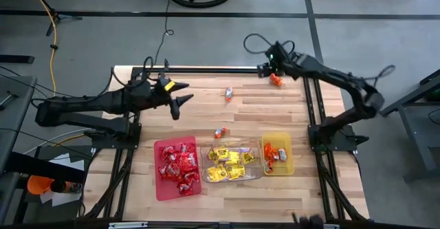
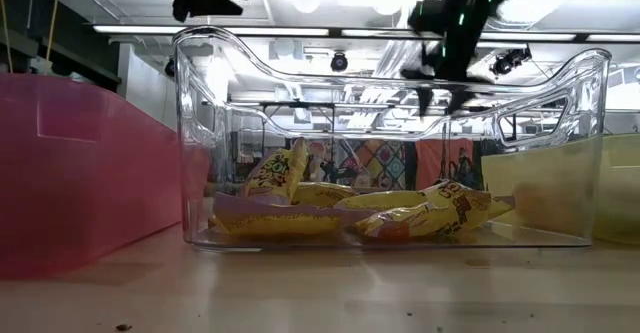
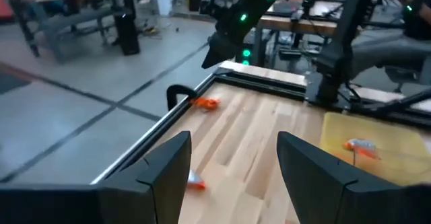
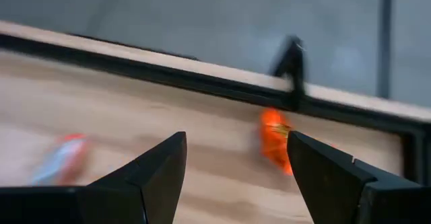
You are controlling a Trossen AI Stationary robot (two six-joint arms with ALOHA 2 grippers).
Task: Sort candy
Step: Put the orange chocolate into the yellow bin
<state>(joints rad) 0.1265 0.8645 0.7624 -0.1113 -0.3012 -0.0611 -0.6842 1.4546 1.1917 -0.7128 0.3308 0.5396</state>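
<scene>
Now the desk [image 1: 247, 112] carries three trays near its front — red, clear, yellow. The right claw [image 1: 273, 69], spread, hangs beside an orange candy [image 1: 276, 80] at the far edge; it should descend straight and pinch across the wrapper. The left claw [image 1: 184, 102], spread, waits left.

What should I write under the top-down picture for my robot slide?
Open right gripper nears an orange candy at the table's far edge; trays hold sorted candy.
</scene>
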